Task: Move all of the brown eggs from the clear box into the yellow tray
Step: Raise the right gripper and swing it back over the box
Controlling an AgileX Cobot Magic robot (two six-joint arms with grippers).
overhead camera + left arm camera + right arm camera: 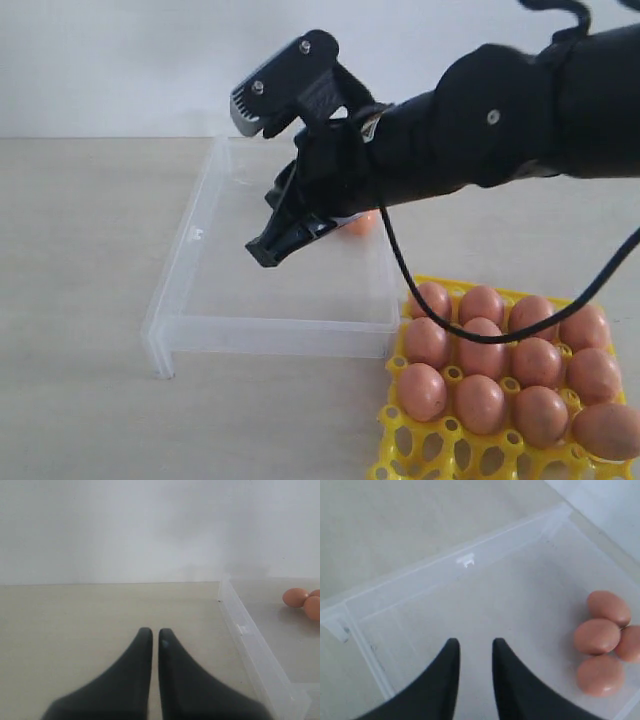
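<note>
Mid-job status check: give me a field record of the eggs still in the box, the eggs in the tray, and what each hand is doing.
clear box: four brown eggs in a tight cluster
yellow tray: twelve brown eggs visible, one per cup; tray runs past the frame edge
right hand: over the box floor, open, empty, beside the cluster, touching no egg
left hand: over the table outside the box, closed to a thin slit, empty
task state: unfinished
</note>
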